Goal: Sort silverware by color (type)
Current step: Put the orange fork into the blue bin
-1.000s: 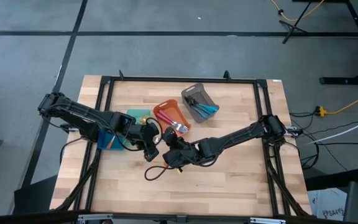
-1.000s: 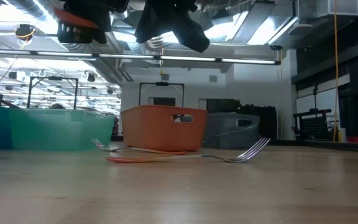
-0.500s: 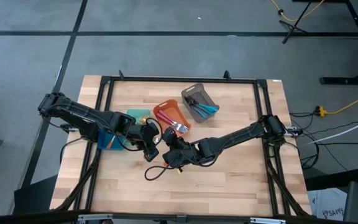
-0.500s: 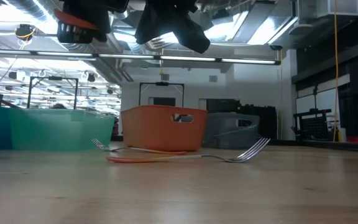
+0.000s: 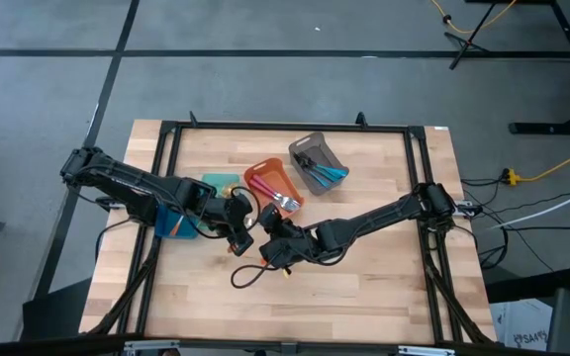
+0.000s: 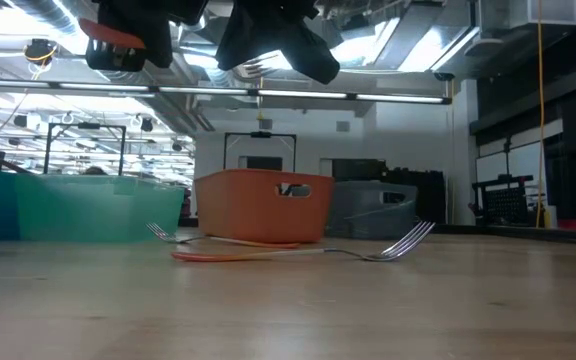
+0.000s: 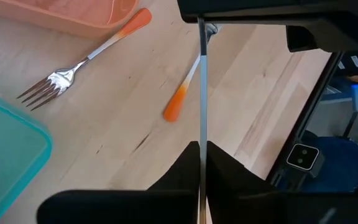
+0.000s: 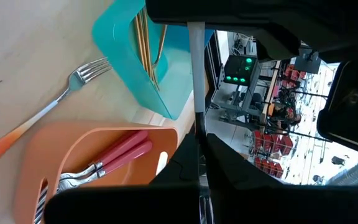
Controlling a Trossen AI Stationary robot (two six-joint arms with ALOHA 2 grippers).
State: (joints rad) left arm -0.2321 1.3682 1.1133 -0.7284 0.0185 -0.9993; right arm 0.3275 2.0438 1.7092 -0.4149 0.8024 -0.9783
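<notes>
Above table centre, left gripper point(image 5: 234, 240) has just clenched on a utensil; right gripper point(image 5: 277, 250) clenched too, on the same utensil. Two orange-handled forks point(image 7: 82, 64) lie unsorted near orange bin point(image 5: 270, 185); pickup likely missed.

In the low view both arms are cut off by the top edge, only dark lumps showing. The orange-handled metal fork point(image 7: 84, 58) lies plain in the left wrist view, but the second orange-handled utensil point(image 7: 183, 93) has its head hidden behind the dark gripper body. The orange plastic bin point(image 8: 73, 162) runs off the right wrist picture's edge, and the red-handled silverware point(image 8: 114, 154) inside is partly masked by its wall. From above, the grey plastic bin point(image 5: 317, 161) holds blue pieces too small to tell apart.
</notes>
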